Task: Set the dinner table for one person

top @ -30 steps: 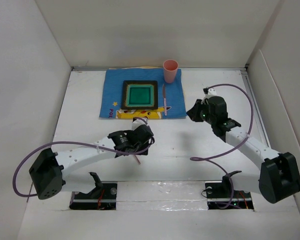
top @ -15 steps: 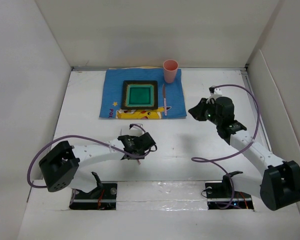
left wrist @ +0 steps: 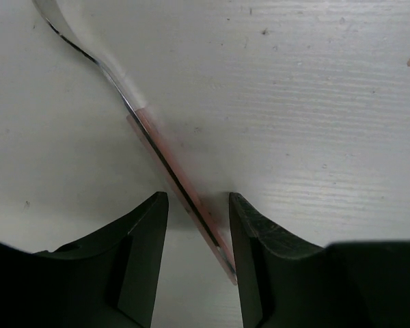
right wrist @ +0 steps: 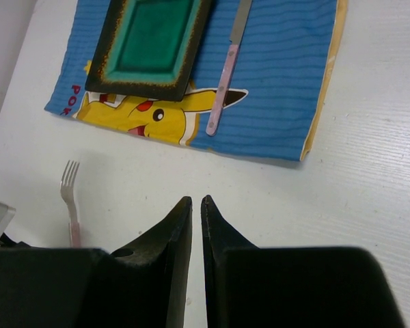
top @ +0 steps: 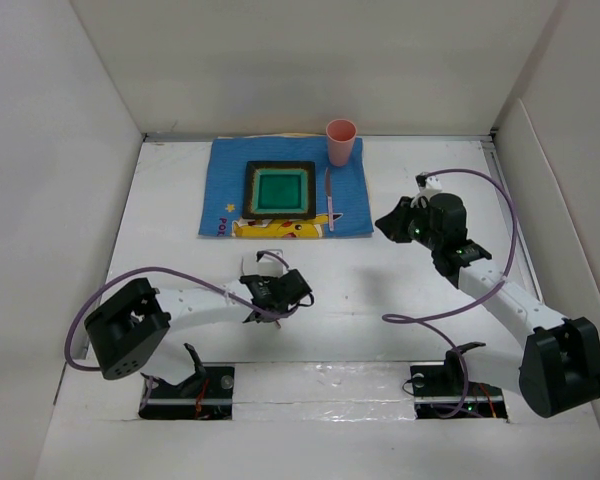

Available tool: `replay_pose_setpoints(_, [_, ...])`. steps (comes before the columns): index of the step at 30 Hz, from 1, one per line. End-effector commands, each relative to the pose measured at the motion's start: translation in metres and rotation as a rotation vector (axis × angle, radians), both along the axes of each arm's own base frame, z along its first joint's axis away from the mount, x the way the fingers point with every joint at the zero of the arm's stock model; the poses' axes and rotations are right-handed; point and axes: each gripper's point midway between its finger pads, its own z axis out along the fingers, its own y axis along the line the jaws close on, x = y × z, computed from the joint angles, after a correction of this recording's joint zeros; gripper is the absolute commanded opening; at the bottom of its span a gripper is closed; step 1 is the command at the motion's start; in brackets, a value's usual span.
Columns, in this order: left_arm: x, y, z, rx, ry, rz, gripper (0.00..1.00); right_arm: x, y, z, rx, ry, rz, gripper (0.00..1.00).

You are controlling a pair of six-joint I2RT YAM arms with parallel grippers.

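Two sets of jaws are at different jobs. The left jaws stand part-way apart, low over the worktop (top: 380, 300), with the pink handle of the fork (left wrist: 165, 157) lying slantwise between them. The handle's end is closest to the right-hand finger, and I cannot tell whether that finger touches it yet, so I judge the fork straddled rather than gripped. Taking the flat handle makes sense, since it leaves the tines free to be laid down on the open side of the setting. The right jaws are nearly together and hold nothing. They hang above the worktop, aimed at the mat (right wrist: 280, 89), which lies ahead of them and well apart, probably to stay out of the way. Ahead of these jaws the plate (right wrist: 154, 34) sits on the mat with the knife (right wrist: 225, 75) just beside it, handle towards the jaws. The cup (top: 340, 140) stands at the mat's far corner beyond the knife. The worktop is matte white with faint grain and a few dark specks. Plain white walls (top: 330, 60) close it in on three sides.
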Motion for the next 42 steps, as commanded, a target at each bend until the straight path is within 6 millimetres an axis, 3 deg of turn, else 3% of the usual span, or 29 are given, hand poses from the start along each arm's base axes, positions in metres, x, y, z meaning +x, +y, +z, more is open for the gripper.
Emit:
replay_pose_setpoints(1, [-0.003, 0.008, -0.008, 0.016, -0.002, 0.028, 0.38, 0.007, 0.0, 0.013, 0.012, -0.058, 0.0, 0.16])
replay_pose_setpoints(4, [-0.007, 0.008, -0.014, 0.005, 0.015, 0.021, 0.36, 0.008, -0.001, 0.011, 0.01, -0.055, -0.005, 0.16])
replay_pose_setpoints(6, [-0.01, 0.007, -0.018, -0.004, 0.034, 0.016, 0.28, 0.007, 0.0, 0.012, 0.011, -0.057, 0.0, 0.17])
replay_pose_setpoints(7, [-0.011, 0.007, -0.02, -0.007, 0.033, 0.01, 0.21, 0.007, 0.0, 0.012, 0.011, -0.057, 0.0, 0.17])
replay_pose_setpoints(8, [-0.01, 0.006, -0.019, -0.015, 0.031, 0.015, 0.04, 0.007, -0.001, 0.012, 0.01, -0.059, -0.006, 0.17])
replay_pose_setpoints(9, [-0.01, 0.005, -0.019, -0.021, 0.029, 0.015, 0.0, 0.008, -0.003, 0.013, 0.007, -0.065, -0.013, 0.17])
replay_pose_setpoints(13, [-0.01, 0.007, -0.006, -0.05, 0.006, 0.029, 0.0, 0.007, -0.004, 0.014, 0.001, -0.066, -0.017, 0.17])
replay_pose_setpoints(16, [-0.006, -0.008, 0.032, -0.196, -0.07, 0.024, 0.0, 0.006, -0.002, 0.017, 0.005, -0.085, 0.0, 0.22])
replay_pose_setpoints(17, [-0.002, -0.013, 0.057, -0.294, -0.123, 0.021, 0.0, 0.001, 0.007, 0.019, 0.019, -0.09, 0.047, 0.27])
replay_pose_setpoints(19, [0.001, -0.02, 0.085, -0.417, -0.194, 0.012, 0.0, -0.005, 0.023, 0.025, 0.04, -0.111, 0.125, 0.35])
replay_pose_setpoints(21, [0.004, -0.03, 0.143, -0.671, -0.346, -0.032, 0.0, -0.026, 0.053, 0.038, 0.098, -0.149, 0.273, 0.53])
replay_pose_setpoints(22, [0.004, -0.03, 0.143, -0.672, -0.347, -0.032, 0.0, -0.027, 0.053, 0.035, 0.097, -0.143, 0.274, 0.53])
replay_pose_setpoints(24, [-0.002, -0.032, 0.192, -0.862, -0.463, -0.102, 0.0, -0.049, 0.081, 0.047, 0.168, -0.166, 0.375, 0.68])
replay_pose_setpoints(25, [0.0, -0.034, 0.193, -0.868, -0.48, -0.113, 0.0, -0.056, 0.089, 0.047, 0.171, -0.164, 0.404, 0.68])
replay_pose_setpoints(27, [-0.006, -0.037, 0.224, -0.983, -0.547, -0.167, 0.0, -0.077, 0.113, 0.06, 0.254, -0.184, 0.479, 0.75])
replay_pose_setpoints(29, [-0.013, -0.043, 0.235, -1.023, -0.567, -0.241, 0.0, -0.106, 0.141, 0.072, 0.322, -0.186, 0.574, 0.8])
replay_pose_setpoints(32, [-0.019, -0.051, 0.245, -1.062, -0.571, -0.302, 0.0, -0.131, 0.163, 0.097, 0.401, -0.25, 0.663, 0.83])
replay_pose_setpoints(36, [-0.031, -0.056, 0.259, -1.139, -0.587, -0.373, 0.0, -0.147, 0.174, 0.119, 0.457, -0.32, 0.734, 0.84])
replay_pose_setpoints(42, [-0.046, -0.066, 0.266, -1.213, -0.578, -0.469, 0.0, -0.153, 0.2, 0.118, 0.488, -0.295, 0.806, 0.8])
